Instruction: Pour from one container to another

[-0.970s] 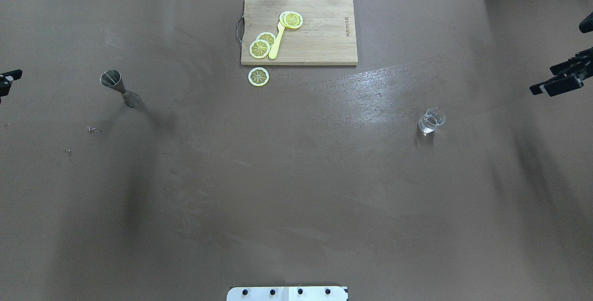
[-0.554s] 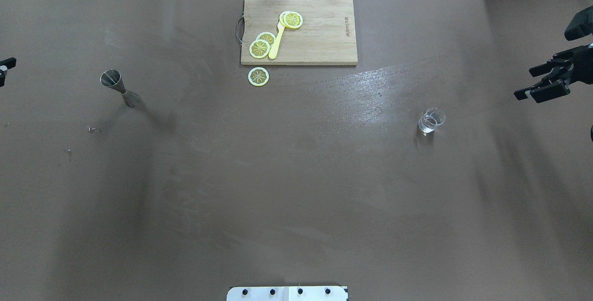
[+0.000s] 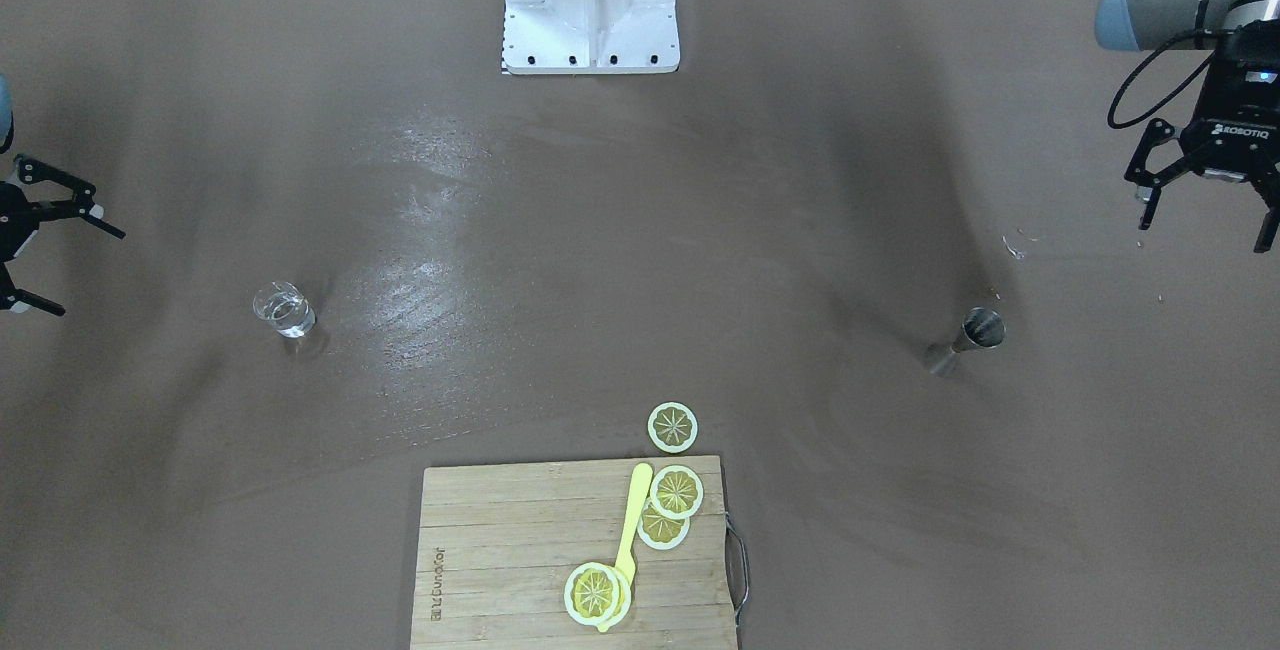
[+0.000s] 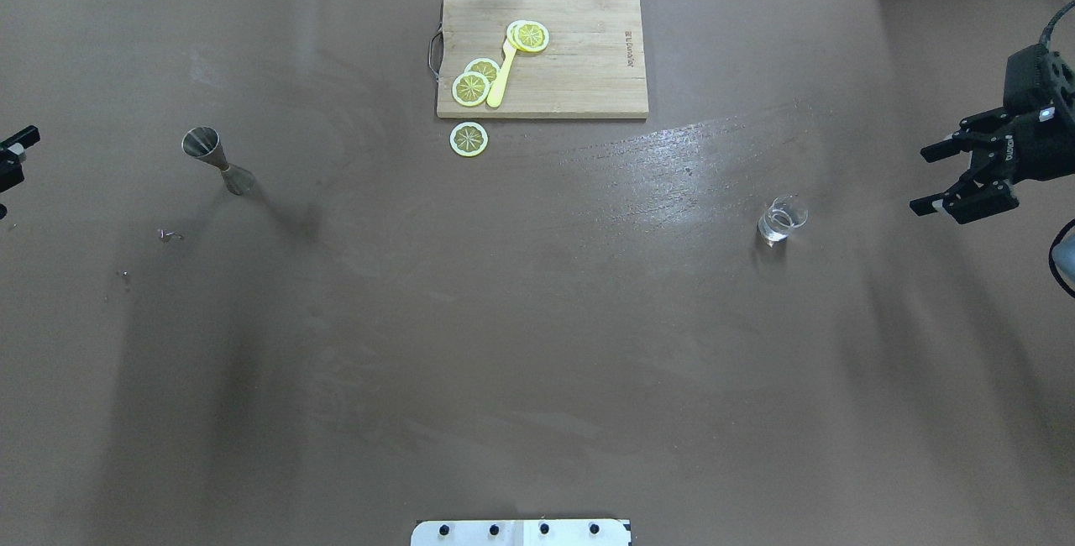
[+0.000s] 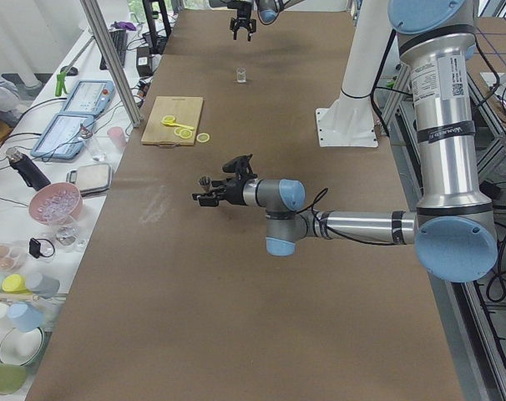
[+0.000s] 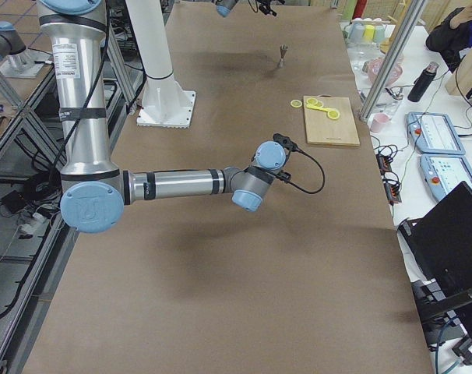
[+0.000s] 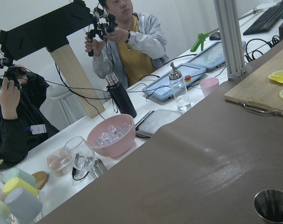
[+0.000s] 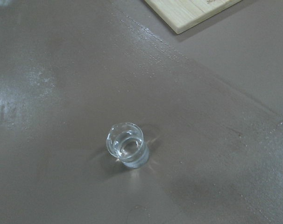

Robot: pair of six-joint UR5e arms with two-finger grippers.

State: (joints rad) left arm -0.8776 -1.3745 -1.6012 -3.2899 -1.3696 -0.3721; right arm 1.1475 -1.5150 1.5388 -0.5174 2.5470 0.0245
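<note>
The small clear glass tumbler stands upright on the right half of the table, with a little clear liquid in it; it also shows in the front view and the right wrist view. The silver hourglass jigger stands upright at the far left, and its rim shows in the left wrist view. My right gripper hovers open to the right of the tumbler, apart from it. My left gripper hangs open and empty beyond the jigger, near the table's edge.
A wooden cutting board at the back centre carries lemon slices and a yellow utensil. One loose slice lies just in front of the board. The robot base is at the near edge. People and a cluttered side table are beyond the far edge.
My right gripper has come in from the right edge toward the tumbler and turned. My left gripper has shifted only slightly at the left edge. The tumbler and jigger have not moved.
</note>
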